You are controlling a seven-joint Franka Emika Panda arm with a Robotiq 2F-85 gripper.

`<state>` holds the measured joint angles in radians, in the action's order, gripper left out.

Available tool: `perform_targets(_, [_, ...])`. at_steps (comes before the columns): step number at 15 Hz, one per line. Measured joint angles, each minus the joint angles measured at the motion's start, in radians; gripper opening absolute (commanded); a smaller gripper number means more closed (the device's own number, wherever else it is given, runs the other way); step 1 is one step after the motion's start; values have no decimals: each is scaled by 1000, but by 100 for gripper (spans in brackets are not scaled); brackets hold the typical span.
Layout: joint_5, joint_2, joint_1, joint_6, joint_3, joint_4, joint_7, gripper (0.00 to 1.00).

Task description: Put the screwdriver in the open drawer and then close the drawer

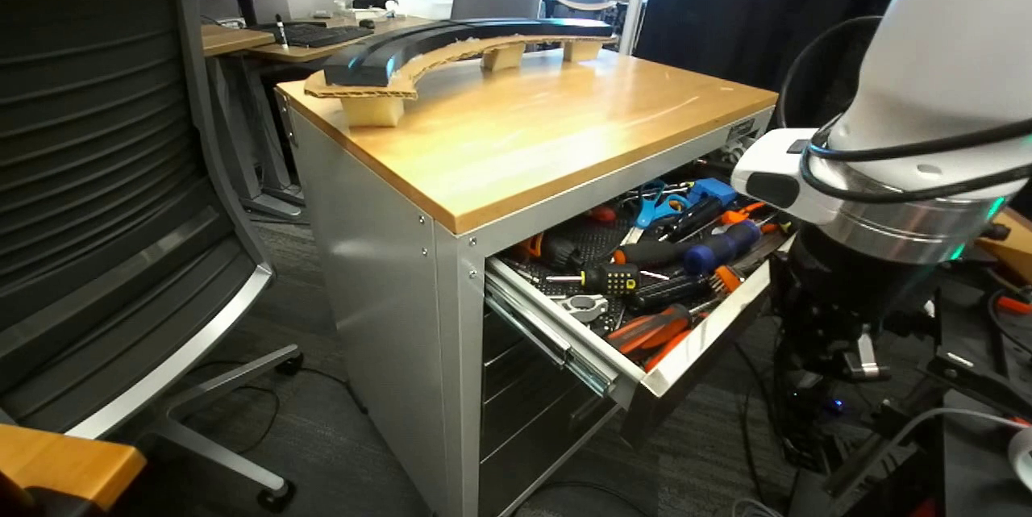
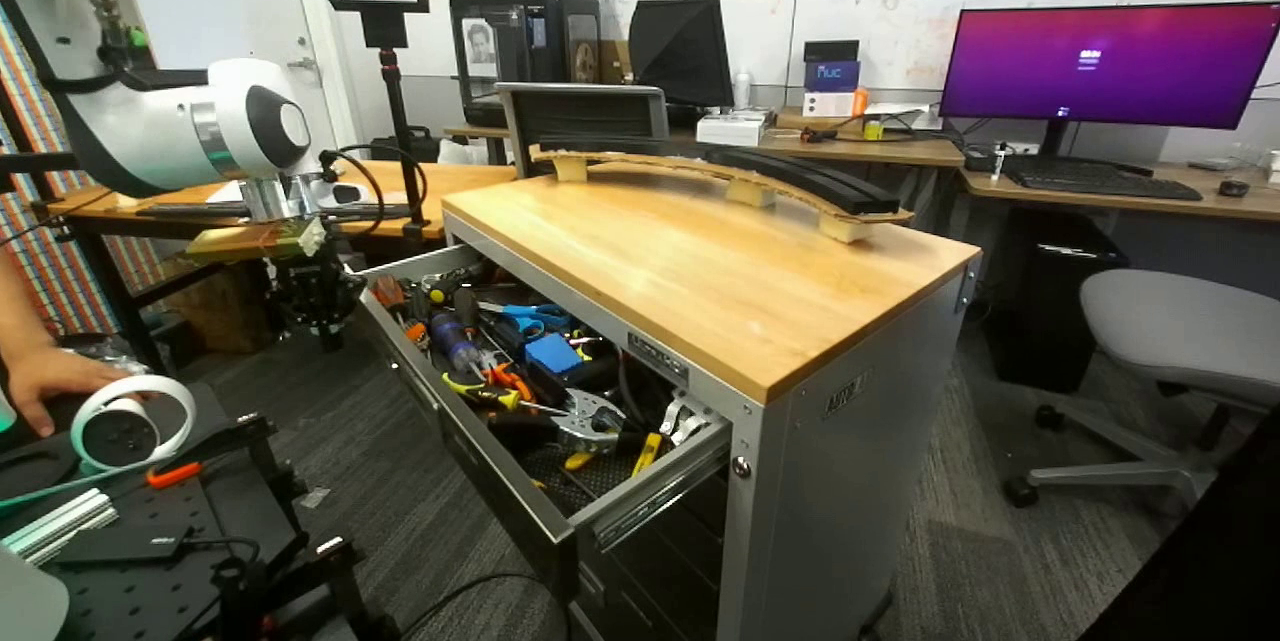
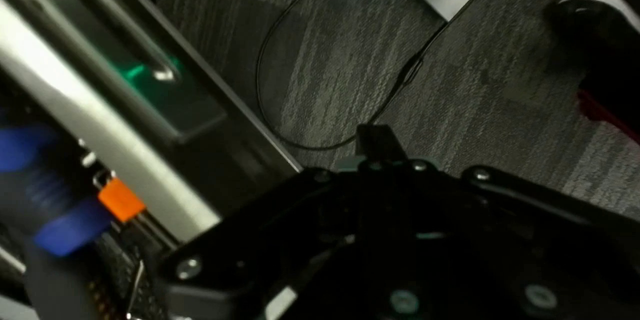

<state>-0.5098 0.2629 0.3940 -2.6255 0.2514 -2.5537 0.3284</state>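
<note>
Screwdriver (image 1: 610,280) lies inside the open drawer (image 1: 717,322) w/ misc tools (image 1: 651,329), nr the side wall (image 1: 568,330), shaft toward it, & gripper (image 3: 379,141), tips pressed together, hangs just outside the drawer front (image 2: 470,451), w/ a curved black piece (image 1: 451,39) above the wood top (image 1: 556,130).

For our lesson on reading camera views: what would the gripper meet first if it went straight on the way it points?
Probably the carpeted floor, perhaps where the black cable lies; the gripper points down outside the open drawer. Depth is unclear in the wrist view.
</note>
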Motion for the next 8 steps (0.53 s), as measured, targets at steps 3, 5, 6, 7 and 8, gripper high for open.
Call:
perform_targets(3, [-245, 37, 82, -37, -72, 55, 134, 0])
perform_targets(5, [-413, 58, 128, -40, -116, 110, 229, 0])
perform_targets(6, [-489, 71, 148, -40, -136, 136, 274, 0])
perform_targets(7, [-567, 88, 167, -40, -157, 160, 320, 0])
perform_targets(8, [-645, 106, 183, -40, -178, 186, 368, 0])
